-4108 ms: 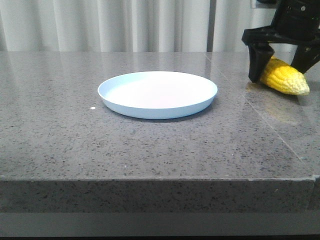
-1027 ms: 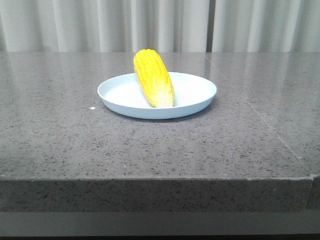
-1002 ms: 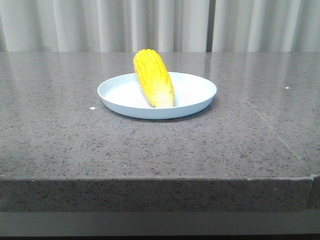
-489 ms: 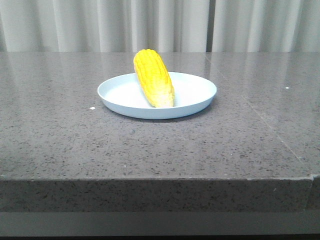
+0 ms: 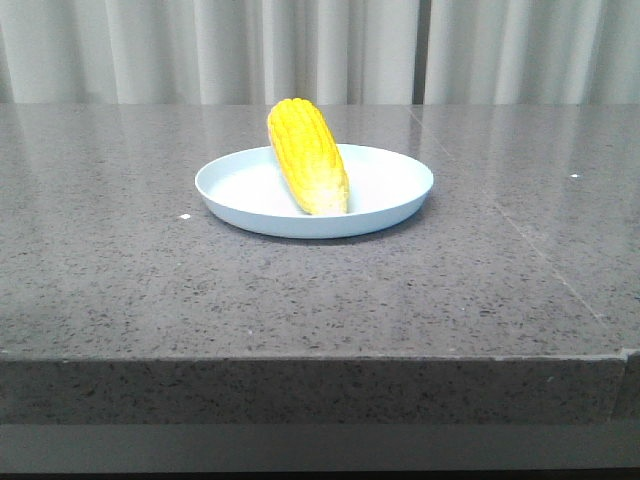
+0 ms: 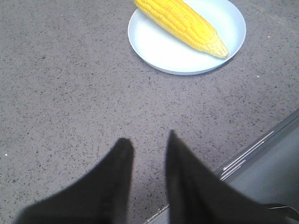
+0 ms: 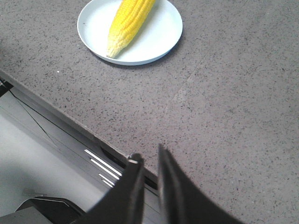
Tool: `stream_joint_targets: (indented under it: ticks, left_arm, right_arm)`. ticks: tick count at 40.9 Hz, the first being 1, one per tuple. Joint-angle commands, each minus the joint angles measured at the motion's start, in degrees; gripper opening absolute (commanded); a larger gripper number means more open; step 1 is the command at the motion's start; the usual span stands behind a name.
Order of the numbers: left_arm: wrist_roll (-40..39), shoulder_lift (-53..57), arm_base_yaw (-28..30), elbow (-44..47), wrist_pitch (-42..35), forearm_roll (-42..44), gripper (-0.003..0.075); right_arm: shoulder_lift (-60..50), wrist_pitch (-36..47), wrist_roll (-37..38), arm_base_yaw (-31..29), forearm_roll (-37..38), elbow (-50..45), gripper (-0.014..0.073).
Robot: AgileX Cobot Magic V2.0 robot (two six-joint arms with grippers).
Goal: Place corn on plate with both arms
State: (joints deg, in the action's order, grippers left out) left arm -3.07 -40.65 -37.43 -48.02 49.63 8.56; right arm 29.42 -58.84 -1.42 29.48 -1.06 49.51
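The yellow corn (image 5: 308, 160) lies on the pale blue-white plate (image 5: 385, 185) in the middle of the table, its paler tip toward the front, its far end over the back rim. No gripper shows in the front view. In the left wrist view my left gripper (image 6: 147, 142) is open and empty over bare table, well apart from the corn (image 6: 184, 21) and plate (image 6: 159, 49). In the right wrist view my right gripper (image 7: 148, 156) is empty, its fingers a narrow gap apart, over the table's front edge, far from the corn (image 7: 127, 23) and plate (image 7: 156, 42).
The grey speckled stone table (image 5: 150, 280) has a seam running down its right part. Its front edge (image 7: 60, 114) drops to a metal frame below. White curtains hang behind the table.
About four seconds ago the right gripper was at the corn at the far right of the table. Now the corn lies on the plate and no gripper shows. Nothing moved in the last second.
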Motion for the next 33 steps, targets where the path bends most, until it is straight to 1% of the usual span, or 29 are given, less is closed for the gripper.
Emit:
stream_joint_targets:
  ticks: [1,3,31,33]
  left_arm:
    - [0.13,-0.08,-0.50,-1.55,-4.00,0.48,-0.0011]
    - [0.13,-0.08,-0.50,-1.55,-4.00,0.37,-0.0020]
    - [0.13,0.06,-0.50,-1.42,-4.18,0.25,-0.0020]
    - [0.13,0.59,0.64,-1.28,-4.18,0.11,-0.0020]
  right_arm:
    - [0.30,3.78,-0.27,-0.08,0.07,1.42,-0.0074]
    - [0.30,3.78,-0.27,-0.08,0.01,1.42,-0.0062]
    - [0.30,3.72,-0.22,-0.08,-0.05,1.42,-0.0067]
    - [0.30,3.72,-0.22,-0.08,-0.05,1.42,-0.0067]
